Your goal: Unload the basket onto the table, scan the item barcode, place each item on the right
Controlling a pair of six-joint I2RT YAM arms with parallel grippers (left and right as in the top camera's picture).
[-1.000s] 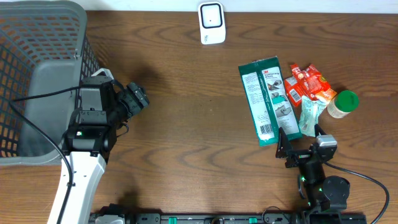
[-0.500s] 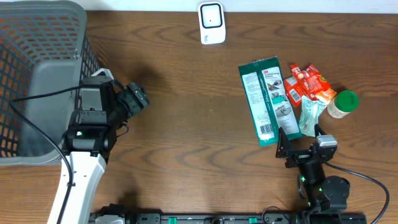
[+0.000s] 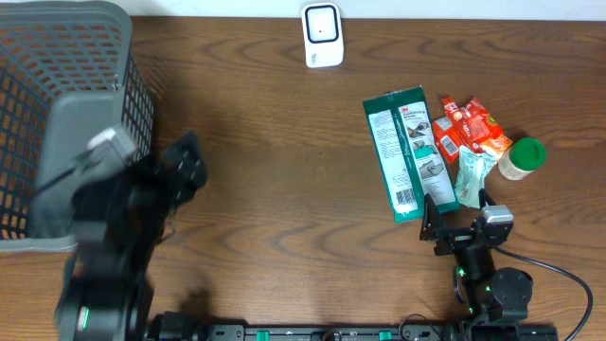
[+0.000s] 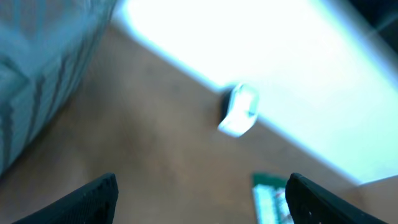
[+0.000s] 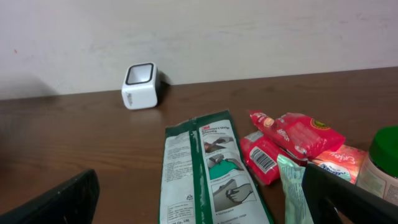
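A dark brown wooden table (image 3: 284,208) with a streaky grain fills the overhead view. At the top centre stands the small white box-shaped barcode scanner (image 3: 322,35), smooth plastic with rounded corners and a dark window on its face. In the right half lies the flat green printed packet (image 3: 409,152), long and rectangular, glossy, with a white barcode panel at its lower end; nothing grips it. Just right of it, touching or overlapping, are crinkled red foil snack packets (image 3: 469,125), a pale green soft pouch (image 3: 471,175) and a small jar with a round green lid (image 3: 523,156).

The grey plastic mesh basket (image 3: 57,104), with latticed walls and a solid floor, takes the upper left corner. The left arm (image 3: 114,246) is a dark blur at the lower left, and the left gripper (image 3: 185,161) sits just right of the basket. In the left wrist view its two black fingers (image 4: 93,196) stand wide apart at the bottom corners with nothing between them; the scanner shows blurred above the middle.

The right gripper (image 3: 457,210) is at the lower right, just below the green packet and the pouch. In the right wrist view its black fingers (image 5: 56,199) are spread to the frame's lower corners, empty, and the packet lies flat between and beyond them.
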